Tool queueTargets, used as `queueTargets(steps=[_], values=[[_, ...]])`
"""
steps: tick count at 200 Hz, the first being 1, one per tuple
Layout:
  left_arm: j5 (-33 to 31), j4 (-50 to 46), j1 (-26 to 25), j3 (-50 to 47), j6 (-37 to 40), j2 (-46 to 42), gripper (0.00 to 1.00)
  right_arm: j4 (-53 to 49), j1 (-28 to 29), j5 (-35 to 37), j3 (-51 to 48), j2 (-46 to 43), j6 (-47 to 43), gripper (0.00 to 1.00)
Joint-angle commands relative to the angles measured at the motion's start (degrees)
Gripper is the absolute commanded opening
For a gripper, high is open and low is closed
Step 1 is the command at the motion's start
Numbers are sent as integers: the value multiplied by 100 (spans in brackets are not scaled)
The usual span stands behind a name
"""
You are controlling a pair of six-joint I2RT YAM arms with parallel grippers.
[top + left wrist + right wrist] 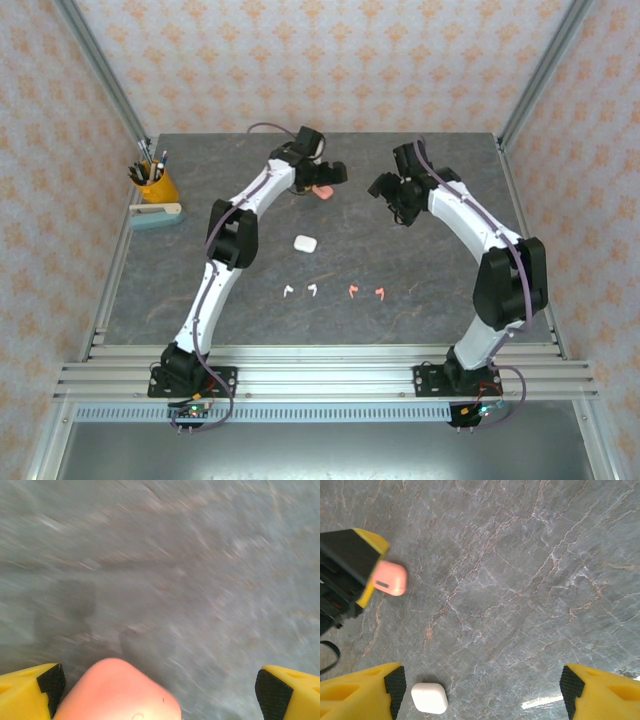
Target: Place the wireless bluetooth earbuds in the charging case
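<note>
Pink case (120, 690) near the far edge of the counter (420, 262) could be pushed away if squeezed off-centre by the wide-open left end effector (161, 687).

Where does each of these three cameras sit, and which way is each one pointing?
Top external: fixed above and behind the bases, looking down on the table; left arm and right arm show whole.
Left wrist: on the left wrist, facing down at blurred tabletop; left gripper's yellow fingers either side of the pink case.
Right wrist: on the right wrist, facing down; right gripper's yellow fingers, white case between them.
Shared: both wrist views show the pink case.
</note>
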Motion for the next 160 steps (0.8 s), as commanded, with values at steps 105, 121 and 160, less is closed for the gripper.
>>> queueTargets(steps=[105, 121, 160], values=[[-414, 2445, -522, -4294, -1593, -3513, 100, -219, -417, 1309, -795, -1112, -233, 82], [-389, 2471, -388, -4525, -1579, -3900, 100, -369, -449, 1274, -471, -693, -356, 83], [-711, 2020, -349, -4628, -1177, -4624, 100, -877, -449, 932, 711, 611, 104, 82]])
